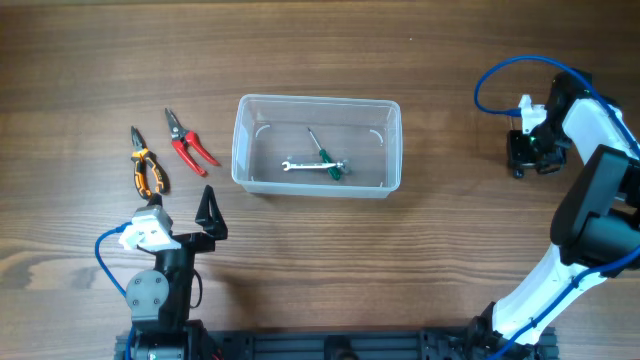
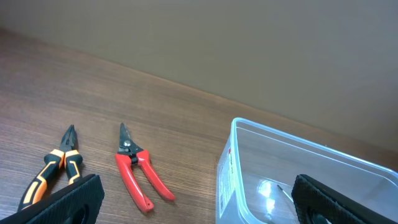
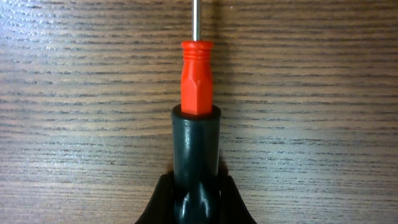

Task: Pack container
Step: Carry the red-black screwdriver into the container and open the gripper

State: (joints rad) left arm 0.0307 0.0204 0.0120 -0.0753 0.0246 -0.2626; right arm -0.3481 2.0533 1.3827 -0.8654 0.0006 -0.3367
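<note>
The right hand (image 3: 196,202), at the upper right of the overhead view (image 1: 530,150), is closed on a red-and-black screwdriver (image 3: 196,78). Its dark fingers (image 3: 163,202) press on either side of the black butt of the handle. The shaft points away along the wooden bench (image 1: 400,260).

The left hand (image 1: 210,218) is at the lower left, spread wide and holding nothing.

The container (image 1: 318,99) stands on the bench in the middle of the overhead frame. It holds a green-handled screwdriver (image 1: 333,170) and a small spanner (image 1: 298,165).

To its left lie red-handled cutters (image 1: 188,146) and, further left, orange-and-black long-nose pliers (image 1: 147,170).

The left wrist view shows both tools at lower left and the tub's corner at lower right.
</note>
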